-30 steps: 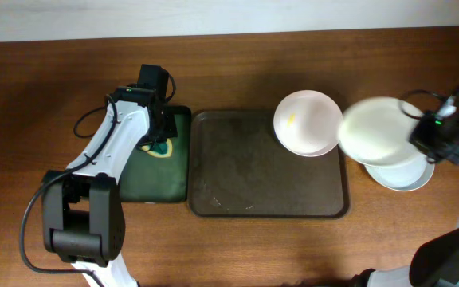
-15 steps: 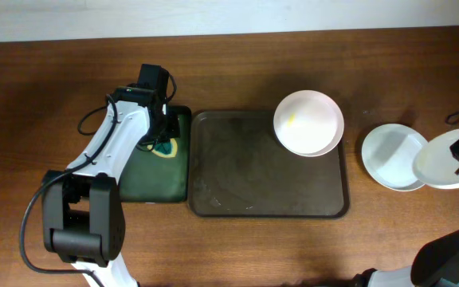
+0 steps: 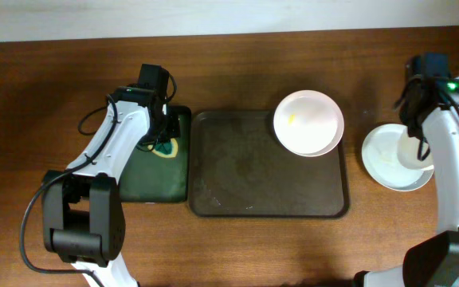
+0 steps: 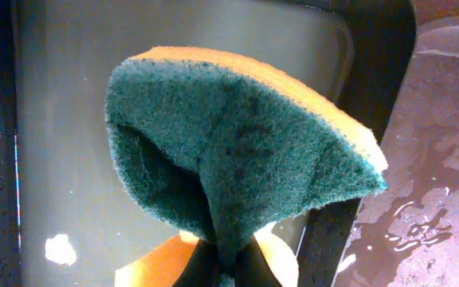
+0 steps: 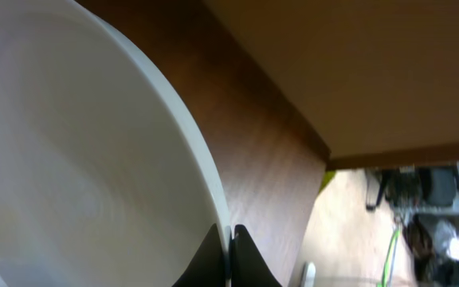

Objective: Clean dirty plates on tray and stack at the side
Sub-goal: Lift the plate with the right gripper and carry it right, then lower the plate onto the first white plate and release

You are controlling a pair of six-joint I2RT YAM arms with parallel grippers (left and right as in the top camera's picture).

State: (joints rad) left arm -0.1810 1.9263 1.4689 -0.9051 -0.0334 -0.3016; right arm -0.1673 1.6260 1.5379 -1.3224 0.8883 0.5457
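Firstly, overhead view.
- Large dark brown rectangular tray (image 3: pixel 245 175), centre of frame.
- Round shallow white plate with a yellow smear (image 3: pixel 308 122), in the tray's upper right corner, not yet cleaned.
- Second round white plate (image 3: pixel 382 155), on the bare wooden worktop (image 3: pixel 237 72) right of the tray. The right arm (image 3: pixel 449 171) crosses its right edge. Another white plate is held above it by the right pincer.
- Left arm (image 3: pixel 118 143), reaching over the narrow dark green tray (image 3: pixel 146 179) at left.

Next, left wrist view.
- Left pincer (image 4: pixel 221 267), bottom centre, clamped on a green-and-yellow scouring sponge (image 4: pixel 237 151), which is folded and hangs above the green tray's wet floor.
- The brown tray's wet surface shows at right.

Lastly, right wrist view.
- Right pincer (image 5: pixel 229 247), bottom centre, with fingertips closed on the rim of a held white plate (image 5: pixel 78 159). This plate fills the left of the frame, with worktop wood beyond it.

Step in hand, as judged: setting a cleaned plate onto the side stack.
The next move calls for:
- lowering it level and centred on the plate below;
- parting the right pincer and lifting clear;
- fetching the smeared plate for the sponge.
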